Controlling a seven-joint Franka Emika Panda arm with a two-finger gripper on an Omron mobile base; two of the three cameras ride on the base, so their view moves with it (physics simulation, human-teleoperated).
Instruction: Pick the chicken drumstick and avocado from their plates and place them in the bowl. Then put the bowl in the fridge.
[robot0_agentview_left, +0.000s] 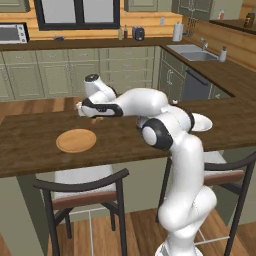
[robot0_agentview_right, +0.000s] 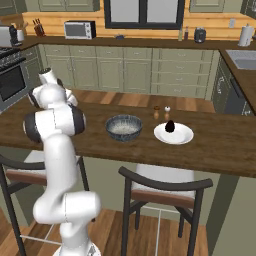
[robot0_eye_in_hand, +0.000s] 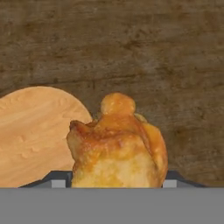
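My gripper (robot0_eye_in_hand: 116, 179) is shut on the golden-brown chicken drumstick (robot0_eye_in_hand: 117, 146), which fills the gap between the two fingertips. In the left base view the gripper (robot0_agentview_left: 93, 118) hangs just over the counter, behind the tan wooden plate (robot0_agentview_left: 76, 140), and a bit of the drumstick (robot0_agentview_left: 97, 120) shows under it. In the hand view the plate (robot0_eye_in_hand: 30, 131) lies bare to the left of the drumstick. The dark ribbed bowl (robot0_agentview_right: 123, 127) stands further along the counter. Beside it the dark avocado (robot0_agentview_right: 170, 126) rests on a white plate (robot0_agentview_right: 175, 136). The fridge is out of view.
Two small shakers (robot0_agentview_right: 161, 112) stand behind the white plate. Dark-framed stools (robot0_agentview_left: 82, 190) (robot0_agentview_right: 165, 187) are tucked under the wooden counter (robot0_agentview_left: 30, 150) at its near edge. A sink (robot0_agentview_left: 192, 52) sits in the far right counter.
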